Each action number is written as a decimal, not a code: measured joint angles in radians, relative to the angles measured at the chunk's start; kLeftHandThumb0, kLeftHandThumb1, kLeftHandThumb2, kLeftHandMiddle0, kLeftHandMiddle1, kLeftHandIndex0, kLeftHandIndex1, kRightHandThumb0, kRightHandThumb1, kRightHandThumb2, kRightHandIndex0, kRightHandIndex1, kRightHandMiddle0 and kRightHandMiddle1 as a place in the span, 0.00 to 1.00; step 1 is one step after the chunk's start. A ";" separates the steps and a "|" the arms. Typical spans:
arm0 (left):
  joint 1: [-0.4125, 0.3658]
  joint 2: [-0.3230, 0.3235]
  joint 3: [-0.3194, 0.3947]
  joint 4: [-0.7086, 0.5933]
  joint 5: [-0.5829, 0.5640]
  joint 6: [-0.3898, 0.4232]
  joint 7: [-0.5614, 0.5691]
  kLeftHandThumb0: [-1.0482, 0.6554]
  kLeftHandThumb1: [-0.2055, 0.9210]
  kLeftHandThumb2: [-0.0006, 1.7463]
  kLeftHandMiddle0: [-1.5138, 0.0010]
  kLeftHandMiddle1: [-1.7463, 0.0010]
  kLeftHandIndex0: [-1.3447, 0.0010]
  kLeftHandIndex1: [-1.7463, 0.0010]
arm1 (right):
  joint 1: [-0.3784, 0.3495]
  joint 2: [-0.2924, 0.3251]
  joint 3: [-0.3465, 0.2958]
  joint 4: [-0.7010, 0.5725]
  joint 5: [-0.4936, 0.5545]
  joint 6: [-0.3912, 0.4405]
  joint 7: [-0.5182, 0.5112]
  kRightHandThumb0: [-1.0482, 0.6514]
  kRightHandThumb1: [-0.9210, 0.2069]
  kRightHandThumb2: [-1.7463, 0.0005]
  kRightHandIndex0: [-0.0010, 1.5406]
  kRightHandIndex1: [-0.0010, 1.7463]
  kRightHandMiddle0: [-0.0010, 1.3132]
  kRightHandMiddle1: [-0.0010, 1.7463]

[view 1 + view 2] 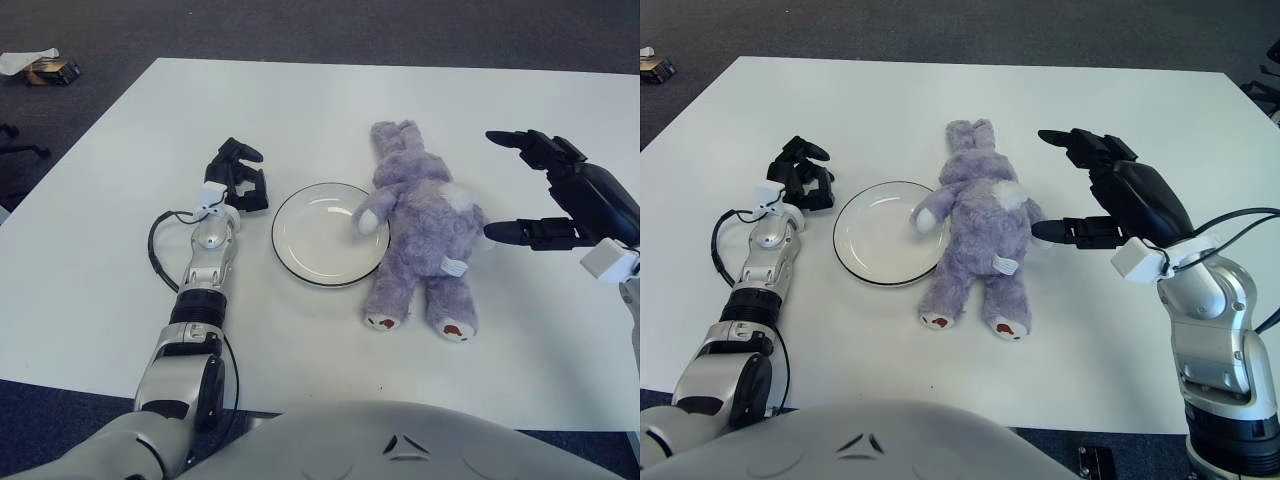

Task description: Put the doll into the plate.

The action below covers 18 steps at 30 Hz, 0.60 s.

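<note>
A purple plush bunny doll [420,228] lies face down on the white table [120,300], ears pointing away from me, one white paw over the plate's right rim. The white plate [315,240] with a dark rim sits just left of the doll, with nothing else in it. My right hand [1080,185] hovers just right of the doll, fingers spread wide, holding nothing. My left hand [238,175] shows left of the plate with its fingers curled and holds nothing.
A black cable [157,245] loops beside my left forearm. Dark carpet surrounds the table, with a small box and paper [45,68] on the floor at far left.
</note>
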 measured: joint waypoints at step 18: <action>-0.018 -0.002 0.003 0.030 0.002 -0.013 0.002 0.61 0.43 0.79 0.65 0.00 0.61 0.00 | -0.061 0.016 0.050 0.036 0.028 -0.077 -0.008 0.01 0.00 0.88 0.00 0.00 0.00 0.02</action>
